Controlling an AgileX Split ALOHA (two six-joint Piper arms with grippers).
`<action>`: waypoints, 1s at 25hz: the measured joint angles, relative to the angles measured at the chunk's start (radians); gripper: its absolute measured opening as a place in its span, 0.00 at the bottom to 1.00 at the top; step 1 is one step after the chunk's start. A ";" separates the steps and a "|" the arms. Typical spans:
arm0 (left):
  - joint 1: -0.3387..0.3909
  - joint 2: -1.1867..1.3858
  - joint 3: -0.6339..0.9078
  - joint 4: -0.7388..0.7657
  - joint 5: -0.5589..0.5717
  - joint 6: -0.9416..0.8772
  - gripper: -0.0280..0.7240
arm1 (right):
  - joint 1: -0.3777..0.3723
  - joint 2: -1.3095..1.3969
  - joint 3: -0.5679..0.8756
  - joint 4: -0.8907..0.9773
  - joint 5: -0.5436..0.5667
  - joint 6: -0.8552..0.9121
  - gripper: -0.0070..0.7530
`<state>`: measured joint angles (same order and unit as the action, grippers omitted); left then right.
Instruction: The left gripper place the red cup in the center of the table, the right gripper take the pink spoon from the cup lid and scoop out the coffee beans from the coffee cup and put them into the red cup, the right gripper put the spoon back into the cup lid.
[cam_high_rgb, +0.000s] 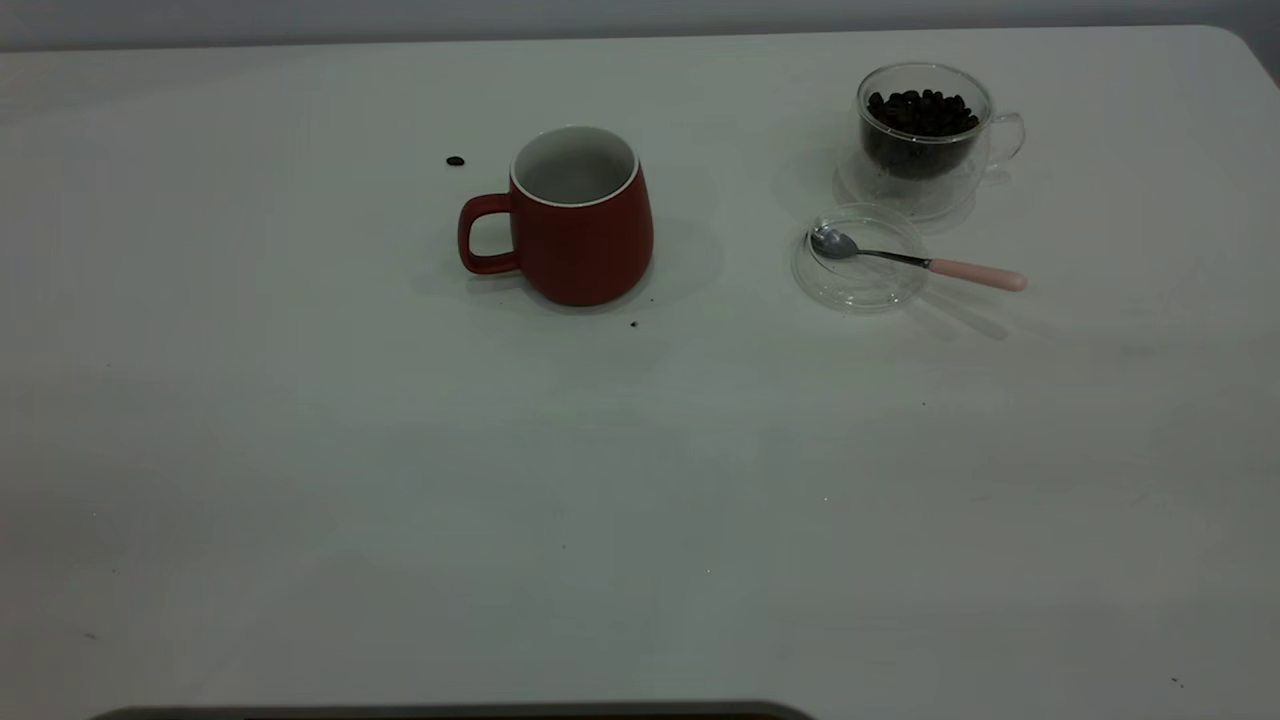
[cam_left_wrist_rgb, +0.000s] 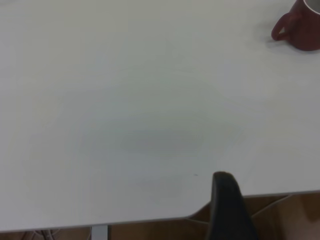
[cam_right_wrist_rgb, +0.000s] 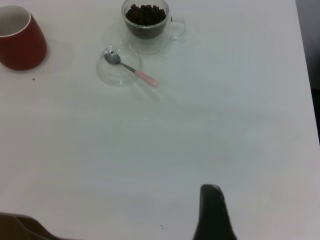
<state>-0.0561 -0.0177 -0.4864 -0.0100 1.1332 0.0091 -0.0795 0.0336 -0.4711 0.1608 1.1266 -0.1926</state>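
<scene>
The red cup (cam_high_rgb: 585, 235) stands upright near the middle of the table, handle toward the left, and looks empty inside. It also shows far off as the red cup (cam_left_wrist_rgb: 302, 27) in the left wrist view and the red cup (cam_right_wrist_rgb: 20, 42) in the right wrist view. To its right the pink spoon (cam_high_rgb: 920, 262) lies with its bowl in the clear cup lid (cam_high_rgb: 860, 285). Behind them is the glass coffee cup (cam_high_rgb: 925, 140), holding coffee beans (cam_high_rgb: 920, 112). My left gripper (cam_left_wrist_rgb: 225, 182) hangs over the table's near edge. My right gripper (cam_right_wrist_rgb: 211, 192) is well short of the spoon (cam_right_wrist_rgb: 131, 69).
One loose bean (cam_high_rgb: 455, 161) lies left of the red cup, and a few dark crumbs (cam_high_rgb: 633, 323) sit in front of it. The white table (cam_high_rgb: 500, 500) stretches wide toward the near side. Neither arm appears in the exterior view.
</scene>
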 joint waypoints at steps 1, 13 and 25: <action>0.000 0.000 0.000 0.000 0.000 0.001 0.69 | 0.000 0.000 0.000 0.000 0.000 0.000 0.75; 0.000 0.000 0.000 0.000 0.000 0.001 0.69 | 0.000 0.000 0.000 -0.019 0.000 -0.002 0.75; 0.000 0.000 0.000 0.000 0.000 0.001 0.69 | 0.000 0.000 0.000 -0.119 0.000 0.092 0.75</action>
<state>-0.0561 -0.0177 -0.4864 -0.0100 1.1332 0.0103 -0.0795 0.0336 -0.4711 0.0419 1.1266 -0.1001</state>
